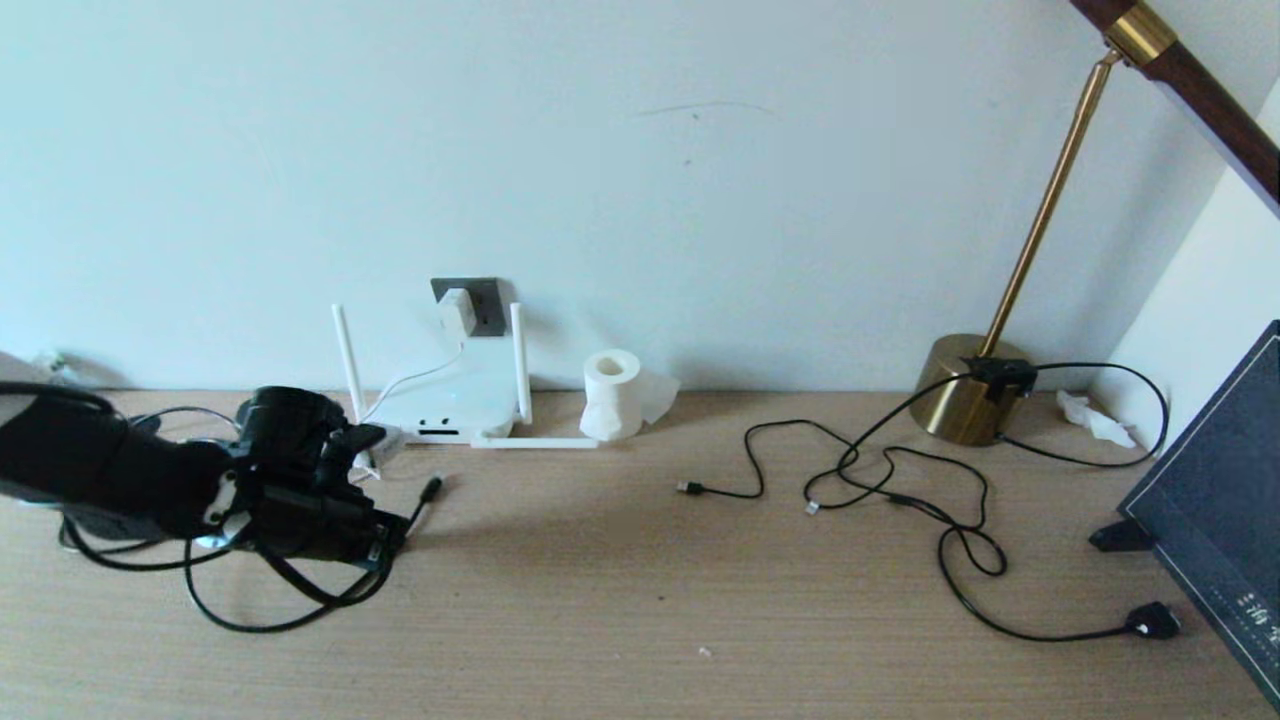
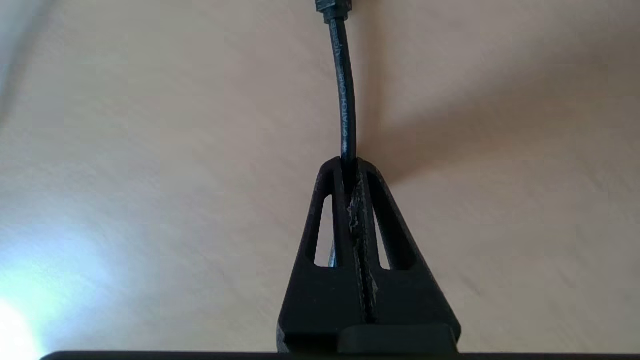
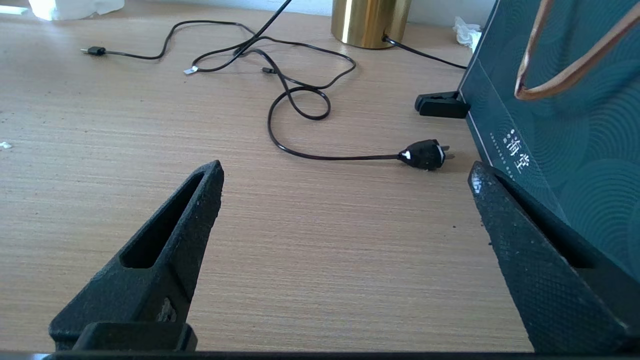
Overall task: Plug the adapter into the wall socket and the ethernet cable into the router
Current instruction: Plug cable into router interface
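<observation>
Your left gripper (image 2: 352, 167) pinches the ethernet cable (image 2: 346, 100) just behind its plug, leaving the plug free to enter the router (image 1: 450, 405) at one o'clock; the arm reaches in low, gripper pointing steeply down; the adapter (image 1: 456, 312) already sits in the wall socket (image 1: 488, 300); right gripper (image 3: 345, 180) spread, idle.
</observation>
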Motion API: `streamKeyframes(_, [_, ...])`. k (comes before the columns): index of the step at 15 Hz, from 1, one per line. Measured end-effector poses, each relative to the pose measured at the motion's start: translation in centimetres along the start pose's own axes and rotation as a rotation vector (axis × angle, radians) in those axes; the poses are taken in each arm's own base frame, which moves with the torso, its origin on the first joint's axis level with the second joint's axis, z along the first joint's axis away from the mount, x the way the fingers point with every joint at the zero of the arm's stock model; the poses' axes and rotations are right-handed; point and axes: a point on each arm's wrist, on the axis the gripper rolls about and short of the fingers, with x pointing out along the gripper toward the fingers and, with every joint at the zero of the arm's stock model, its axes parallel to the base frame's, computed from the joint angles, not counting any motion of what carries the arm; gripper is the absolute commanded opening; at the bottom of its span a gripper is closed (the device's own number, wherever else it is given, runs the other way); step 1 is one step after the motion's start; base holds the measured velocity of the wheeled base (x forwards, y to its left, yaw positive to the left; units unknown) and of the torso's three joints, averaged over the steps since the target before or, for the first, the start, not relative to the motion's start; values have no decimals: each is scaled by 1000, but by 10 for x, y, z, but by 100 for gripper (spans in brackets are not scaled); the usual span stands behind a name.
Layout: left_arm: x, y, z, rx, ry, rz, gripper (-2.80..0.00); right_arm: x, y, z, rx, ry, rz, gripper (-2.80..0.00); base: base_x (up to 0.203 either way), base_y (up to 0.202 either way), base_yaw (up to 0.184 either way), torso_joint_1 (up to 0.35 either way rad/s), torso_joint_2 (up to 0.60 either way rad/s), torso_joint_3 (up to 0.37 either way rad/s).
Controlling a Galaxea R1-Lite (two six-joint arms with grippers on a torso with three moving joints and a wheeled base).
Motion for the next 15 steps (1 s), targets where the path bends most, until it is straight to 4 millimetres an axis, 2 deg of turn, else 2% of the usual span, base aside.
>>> streamKeyframes(2, [-18,-6,-5,5,-15,-33,-280,0,0,0,0,0,0,0,0,0,0,0,0,0])
streamKeyframes(5, [-83,-13,-2,34,-164,-105,-280,0,0,0,0,0,1,0,0,0,0,0,0,0])
streamKeyframes(7, [-136,-32,-7,122,-238,-189,-280,0,0,0,0,1,0,0,0,0,0,0,0,0])
streamKeyframes(9, [-173,-63,-16,264,-260,-283,-280,0,0,0,0,0,0,0,0,0,0,0,0,0])
streamKeyframes(12, [-204,-98,-19,436,-308,-326,-280,0,0,0,-35,1,7,0,0,0,0,0,0,0])
streamKeyframes(15, [-224,-116,-11,586,-381,-338,-280,0,0,0,18,2,2,0,0,0,0,0,0,0])
